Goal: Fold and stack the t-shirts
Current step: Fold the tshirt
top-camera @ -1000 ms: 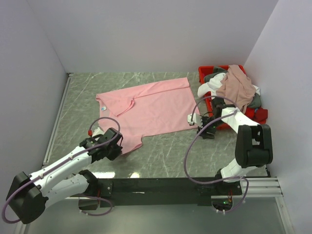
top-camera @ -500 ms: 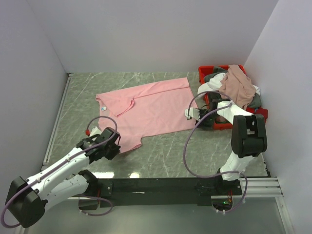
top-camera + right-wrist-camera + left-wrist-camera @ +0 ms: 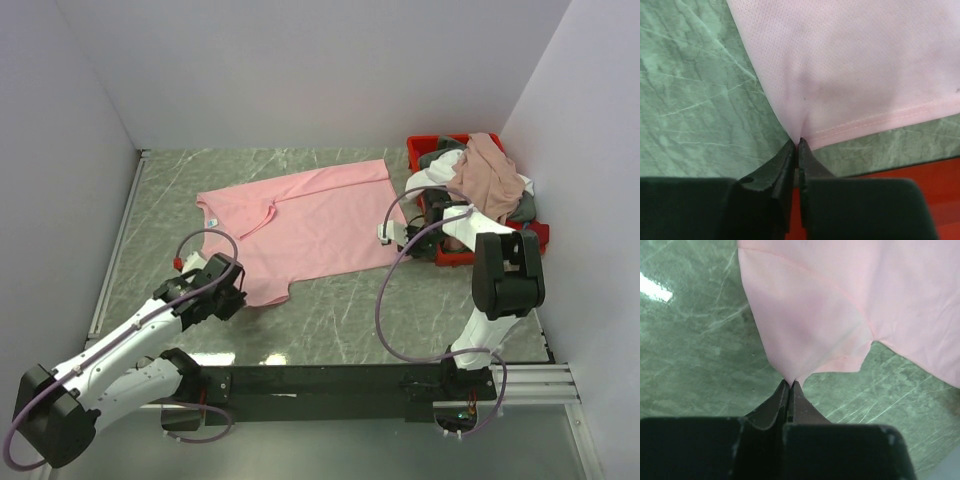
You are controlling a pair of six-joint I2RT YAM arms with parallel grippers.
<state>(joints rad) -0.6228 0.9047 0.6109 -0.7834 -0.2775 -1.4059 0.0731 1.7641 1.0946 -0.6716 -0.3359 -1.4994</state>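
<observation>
A: Surface and room?
B: Green marbled table (image 3: pixel 340 320). White walls on the left, back and right. Black rail (image 3: pixel 320 380) along the near edge, carrying both arm bases.

A: Counts?
B: Two arms. One pink shirt (image 3: pixel 320 215), spread flat mid-table with the collar toward the left. One red bin (image 3: pixel 415 150) in the far right corner. In it is a heap with a dusty rose shirt (image 3: pixel 488 178) on top, a white shirt (image 3: pixel 426 182) hanging over the rim and a grey shirt (image 3: pixel 440 158). Any red cloth I can't tell apart from the bin.

A: Tools?
B: The left gripper (image 3: pixel 790 385) has its jaws together, pinching the tip of the pink shirt's near sleeve, a little above the table. The right gripper (image 3: pixel 798 142) has its jaws almost together, clamped on the near hem corner, just beside the bin.

A: Edges, room to move?
B: The shirt's far edge is apart from the back wall, and there is bare table to its left. The widest bare stretch is in front of the shirt, between the arms. The bin sits close to the right wall.
</observation>
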